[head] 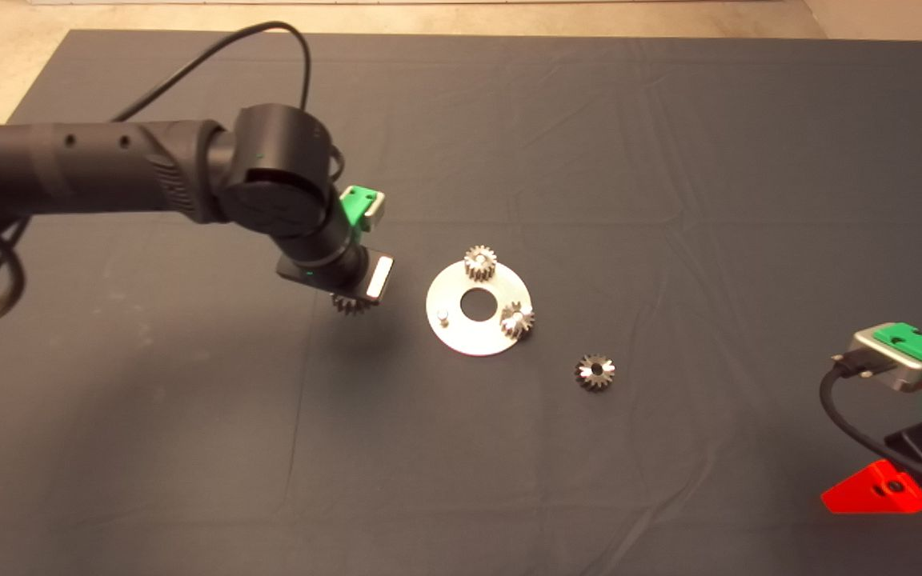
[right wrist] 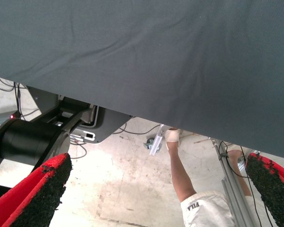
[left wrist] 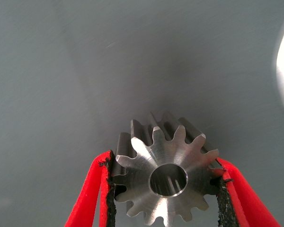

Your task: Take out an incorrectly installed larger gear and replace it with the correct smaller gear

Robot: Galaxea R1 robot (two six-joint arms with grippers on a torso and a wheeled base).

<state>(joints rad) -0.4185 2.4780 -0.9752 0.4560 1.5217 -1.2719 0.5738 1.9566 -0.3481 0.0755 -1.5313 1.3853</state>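
Note:
My left gripper [head: 349,301] hangs over the mat just left of the round silver plate [head: 477,342]. It is shut on the larger gear [left wrist: 162,182], bright silver with a dark centre hole, held by its toothed rim between both pads; in the head view only its teeth [head: 349,306] show under the wrist. The smaller gear [head: 595,372] lies loose on the mat to the right of the plate. The plate carries two small gears [head: 479,262] [head: 517,320] and a bare peg [head: 443,316]. My right gripper [head: 877,488] is parked at the lower right, open.
The plate has a round centre hole [head: 476,305]. The right wrist view shows the mat's edge [right wrist: 180,120], the floor, the robot's base [right wrist: 33,142] and a person's leg [right wrist: 182,175].

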